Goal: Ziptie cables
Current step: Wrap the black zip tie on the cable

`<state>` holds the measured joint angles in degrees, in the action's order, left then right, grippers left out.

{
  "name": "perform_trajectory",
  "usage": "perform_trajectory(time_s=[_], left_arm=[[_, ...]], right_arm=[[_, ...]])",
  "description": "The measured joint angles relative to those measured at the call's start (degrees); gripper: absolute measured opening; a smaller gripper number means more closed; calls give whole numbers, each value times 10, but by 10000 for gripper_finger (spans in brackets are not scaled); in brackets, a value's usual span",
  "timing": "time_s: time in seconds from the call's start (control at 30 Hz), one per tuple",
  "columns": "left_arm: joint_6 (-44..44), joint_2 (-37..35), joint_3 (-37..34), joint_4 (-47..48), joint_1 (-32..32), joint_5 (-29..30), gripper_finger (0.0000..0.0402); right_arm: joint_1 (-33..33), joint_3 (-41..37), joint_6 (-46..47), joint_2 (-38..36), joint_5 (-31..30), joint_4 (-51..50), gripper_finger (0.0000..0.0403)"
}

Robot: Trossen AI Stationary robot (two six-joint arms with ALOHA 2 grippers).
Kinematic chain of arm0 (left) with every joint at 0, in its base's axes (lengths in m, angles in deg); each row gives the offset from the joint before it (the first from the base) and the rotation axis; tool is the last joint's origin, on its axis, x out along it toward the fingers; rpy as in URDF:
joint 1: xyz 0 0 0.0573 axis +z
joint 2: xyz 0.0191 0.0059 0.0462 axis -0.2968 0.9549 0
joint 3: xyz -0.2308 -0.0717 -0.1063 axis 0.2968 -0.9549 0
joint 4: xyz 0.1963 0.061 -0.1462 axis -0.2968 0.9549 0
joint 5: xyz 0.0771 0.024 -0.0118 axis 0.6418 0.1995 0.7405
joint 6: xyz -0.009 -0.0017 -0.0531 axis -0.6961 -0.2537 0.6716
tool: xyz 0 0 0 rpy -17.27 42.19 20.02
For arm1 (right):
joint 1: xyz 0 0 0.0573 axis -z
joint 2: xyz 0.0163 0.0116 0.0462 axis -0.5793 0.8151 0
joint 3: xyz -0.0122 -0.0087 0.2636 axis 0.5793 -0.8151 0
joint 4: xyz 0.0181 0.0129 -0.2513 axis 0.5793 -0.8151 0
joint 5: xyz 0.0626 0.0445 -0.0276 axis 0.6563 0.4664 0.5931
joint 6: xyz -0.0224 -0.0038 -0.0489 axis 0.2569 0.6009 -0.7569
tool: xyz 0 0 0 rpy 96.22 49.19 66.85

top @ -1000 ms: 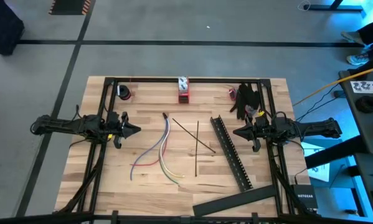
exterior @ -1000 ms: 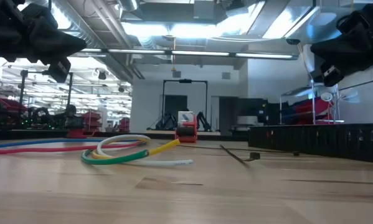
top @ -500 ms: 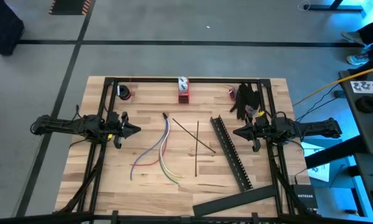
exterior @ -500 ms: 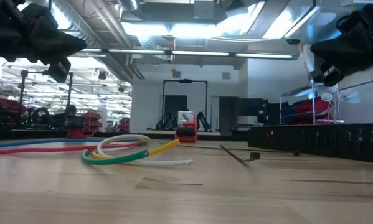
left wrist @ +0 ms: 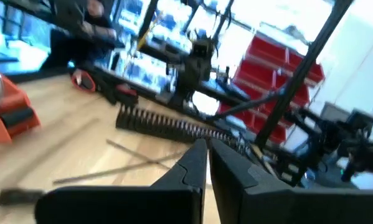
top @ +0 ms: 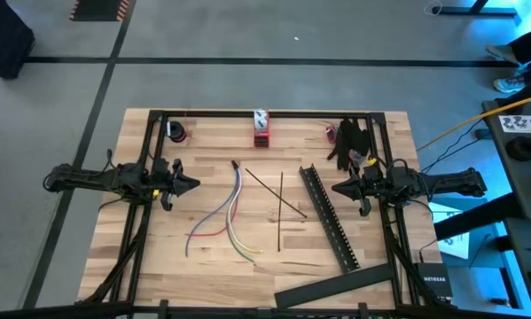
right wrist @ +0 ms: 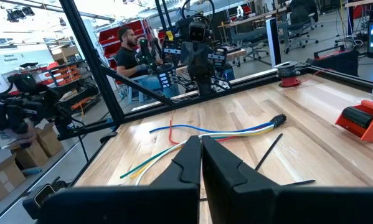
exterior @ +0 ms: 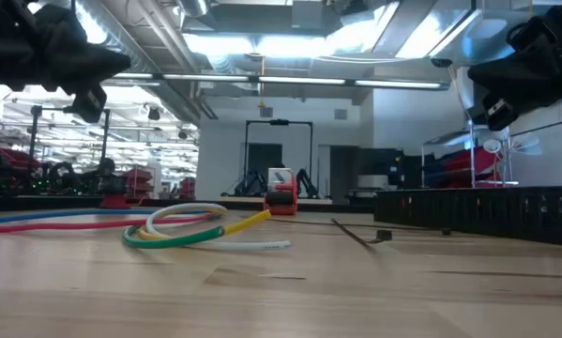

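Observation:
The cables, a loose bunch of blue, red, white and yellow-green wires, lie flat on the wooden table left of its middle; they also show in the low view and the right wrist view. My left gripper hovers shut at the table's left side, pointing level toward the cables, its fingers together in its wrist view. My right gripper hovers shut at the right side, facing the left one. Neither touches anything.
Thin black strips lie crossed right of the cables. A long black slotted bar lies slanted beside them, another dark bar near the front edge. A red-and-white object stands at the far edge. A person sits beyond the table.

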<state>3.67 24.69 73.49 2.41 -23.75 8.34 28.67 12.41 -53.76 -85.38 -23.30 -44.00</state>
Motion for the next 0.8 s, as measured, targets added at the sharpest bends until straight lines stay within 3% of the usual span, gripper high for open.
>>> perform_trajectory(time_s=[0.2,0.43,0.53,0.6,0.7,0.8], left_arm=[[40,0,0,-110,0,45,13],[4,0,0,-222,0,166,13],[-2,0,0,-239,3,185,13],[-3,0,0,-244,10,197,13],[5,1,2,-242,23,199,13],[2,20,15,-241,35,198,6]], right_arm=[[0,0,0,0,0,0,7],[0,0,2,0,-18,3,7],[0,0,63,0,-25,19,7],[0,0,153,0,-61,56,7],[0,0,274,0,-175,103,7],[0,0,316,0,-260,135,7]])
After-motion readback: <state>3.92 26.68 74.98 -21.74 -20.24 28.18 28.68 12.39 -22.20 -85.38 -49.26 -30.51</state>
